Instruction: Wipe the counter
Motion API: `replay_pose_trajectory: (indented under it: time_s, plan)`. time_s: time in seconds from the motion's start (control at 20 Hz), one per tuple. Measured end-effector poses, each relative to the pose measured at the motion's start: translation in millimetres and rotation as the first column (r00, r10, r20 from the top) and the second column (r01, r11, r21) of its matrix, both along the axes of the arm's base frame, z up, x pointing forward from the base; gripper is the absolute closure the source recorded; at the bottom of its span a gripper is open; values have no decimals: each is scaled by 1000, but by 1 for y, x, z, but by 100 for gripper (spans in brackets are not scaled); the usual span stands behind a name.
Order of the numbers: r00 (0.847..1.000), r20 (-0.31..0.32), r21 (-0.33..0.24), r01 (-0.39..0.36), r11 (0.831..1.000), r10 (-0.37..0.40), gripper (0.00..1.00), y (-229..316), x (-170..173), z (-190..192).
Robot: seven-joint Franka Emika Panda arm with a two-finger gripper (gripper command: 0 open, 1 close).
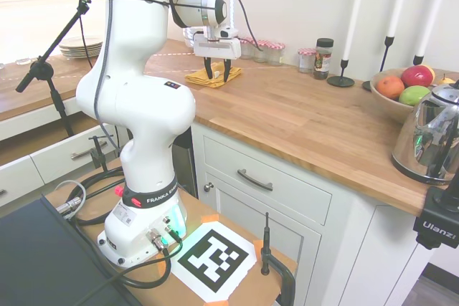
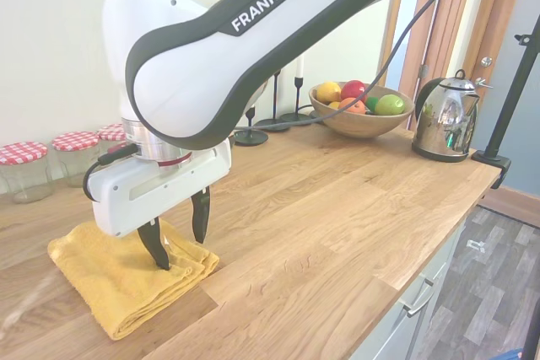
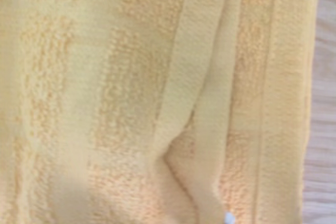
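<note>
My gripper hangs over the folded yellow towel with its two dark fingers spread apart, tips down at the cloth's upper folds; I cannot tell whether they are pressing into it or just touching. Nothing is pinched between them.

The counter runs long and warm brown from the towel toward the kettle end, and the towel lies near its back, with the front edge well apart from it in the first exterior view. In the second exterior view I have a broad bare stretch of planks between the towel and the far end.

Behind the towel, along the wall, stand glass jars with red checked lids. Further along I see a dark-lidded spice jar, black candlesticks with tall white candles, a wooden fruit bowl with apples and an orange, and a shiny kettle near the counter's end. A stack of plates sits on the other stretch, by the window.

The arm reaches out over the worktop, the wrist pointing straight down. The wrist view is filled with the towel's terry weave and hems, a sliver of wood showing at one side.
</note>
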State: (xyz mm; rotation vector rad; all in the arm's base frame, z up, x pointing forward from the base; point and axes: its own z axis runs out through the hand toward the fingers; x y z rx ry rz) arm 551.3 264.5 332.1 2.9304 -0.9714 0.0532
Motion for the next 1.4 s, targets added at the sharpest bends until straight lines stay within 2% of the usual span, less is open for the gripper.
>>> replay_pose_trajectory:
  time_s: [1.05,1.4]
  plan:
    - [999,-5,35,32,999,-32,100,-8,5,-3]
    - [999,-4,56,51,997,-51,100,-47,14,-2]
